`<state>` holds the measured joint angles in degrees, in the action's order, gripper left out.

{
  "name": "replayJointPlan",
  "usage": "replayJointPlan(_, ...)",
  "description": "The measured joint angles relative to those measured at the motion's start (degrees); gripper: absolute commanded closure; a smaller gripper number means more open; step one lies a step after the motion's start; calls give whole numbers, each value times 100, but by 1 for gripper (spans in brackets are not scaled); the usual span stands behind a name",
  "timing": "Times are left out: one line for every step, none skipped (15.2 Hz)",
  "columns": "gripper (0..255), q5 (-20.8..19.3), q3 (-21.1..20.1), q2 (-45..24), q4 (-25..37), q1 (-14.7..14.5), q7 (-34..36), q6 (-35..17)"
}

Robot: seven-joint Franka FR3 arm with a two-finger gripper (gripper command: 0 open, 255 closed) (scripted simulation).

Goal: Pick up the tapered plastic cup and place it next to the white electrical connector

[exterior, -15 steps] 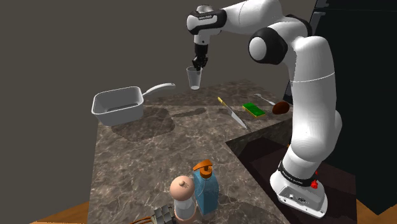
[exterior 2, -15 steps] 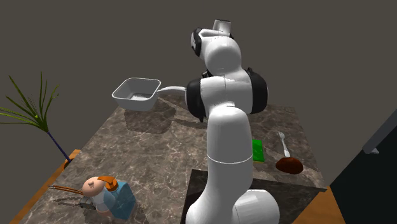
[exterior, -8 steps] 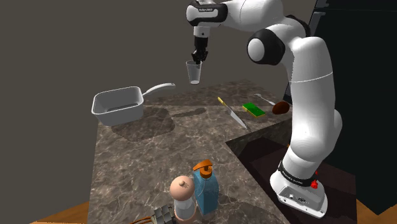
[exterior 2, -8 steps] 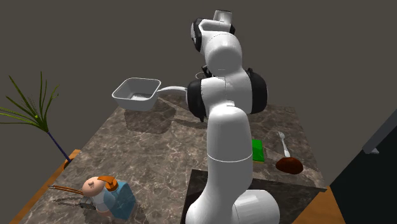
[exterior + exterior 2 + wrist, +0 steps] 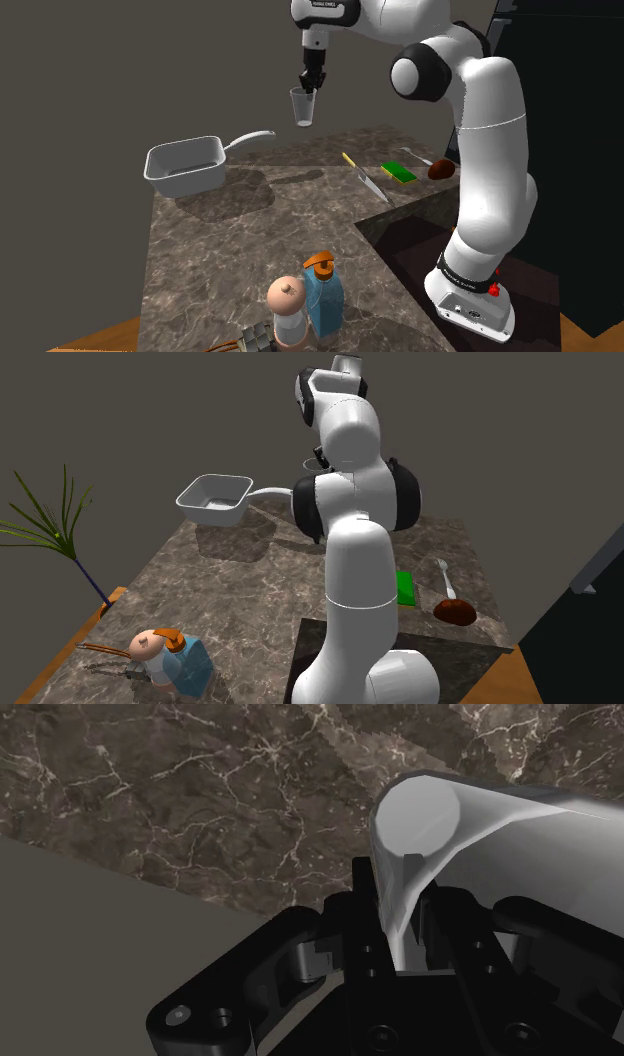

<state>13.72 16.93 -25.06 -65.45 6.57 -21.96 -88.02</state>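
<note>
One clear tapered cup (image 5: 303,107) aloft, pinched at its rim by the gripper (image 5: 309,86)
Gripper narrow, fingers (image 5: 362,919) clamped on the cup wall that passes between them; cup hangs upright, well above the far part of the marbled bench (image 5: 250,240); in the shoulder view it sits between the grey square pan (image 5: 185,166) and the knife (image 5: 366,181); green sponge (image 5: 399,172) just beyond the knife; blue soap bottle (image 5: 322,296) near the front edge

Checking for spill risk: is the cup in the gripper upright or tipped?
Upright. In the shoulder view the cup hangs rim-up, narrow base down, clasped at its rim by the gripper.
</note>
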Motion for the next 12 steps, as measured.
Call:
replayJointPlan(255, -39, -6, 142, -218, -82, 50, -88)
replayJointPlan(255, -74, -37, 247, -344, -208, 185, -130)
replayJointPlan(255, -141, -62, 479, -699, -363, 307, -274)
replayJointPlan(255, -186, -91, 625, -947, -479, 417, -400)
replayJointPlan(255, -222, -124, 736, -1094, -581, 535, -456)
replayJointPlan(255, -252, -154, 830, -1206, -665, 638, -490)
replayJointPlan(255, -287, -191, 939, -1345, -765, 761, -544)
replayJointPlan(255, -322, -226, 1045, -1491, -853, 871, -601)
replayJointPlan(255, -363, -267, 1181, -1652, -953, 999, -645)
replayJointPlan(255, -386, -313, 1247, -1751, -1042, 1124, -701)
replayJointPlan(255, -422, -364, 1356, -1889, -1142, 1263, -750)
replayJointPlan(255, -452, -412, 1462, -2050, -1231, 1387, -826)
